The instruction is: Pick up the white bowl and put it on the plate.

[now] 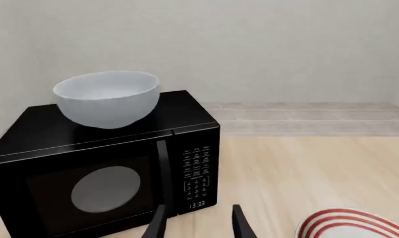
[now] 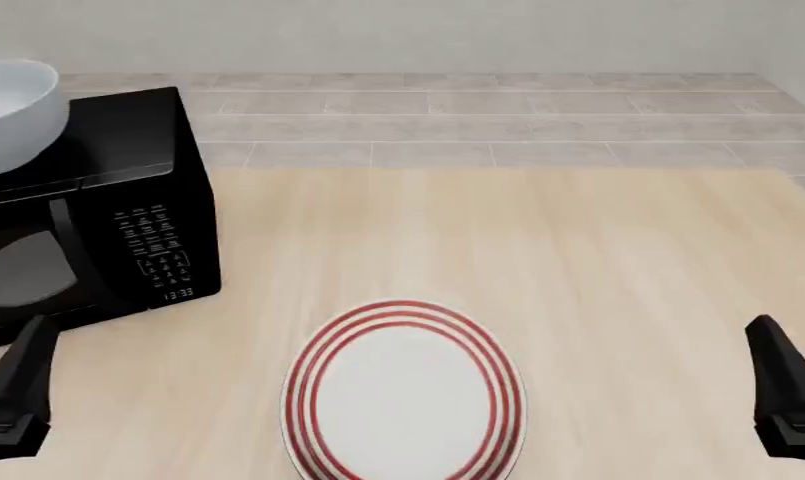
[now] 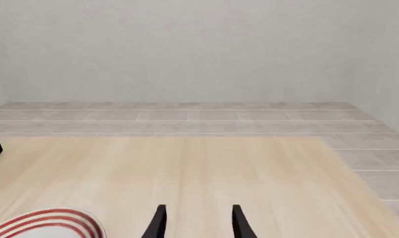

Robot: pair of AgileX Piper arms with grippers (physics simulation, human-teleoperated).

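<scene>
Bowl not yet grasped; both my hands spread, empty.
White bowl [image 1: 107, 98] atop microwave [image 1: 100, 173]: left hand [image 1: 198, 224] may knock it off; plate [image 2: 404, 392] beside microwave.

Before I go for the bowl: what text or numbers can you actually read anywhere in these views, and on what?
"13:33": clock display at the bottom of the microwave control panel, readable in the left wrist view.
Keypad labels above that display: too small and blurred to read.
White bowl, plate, table: no text or markings, only the plate's red rings.
</scene>
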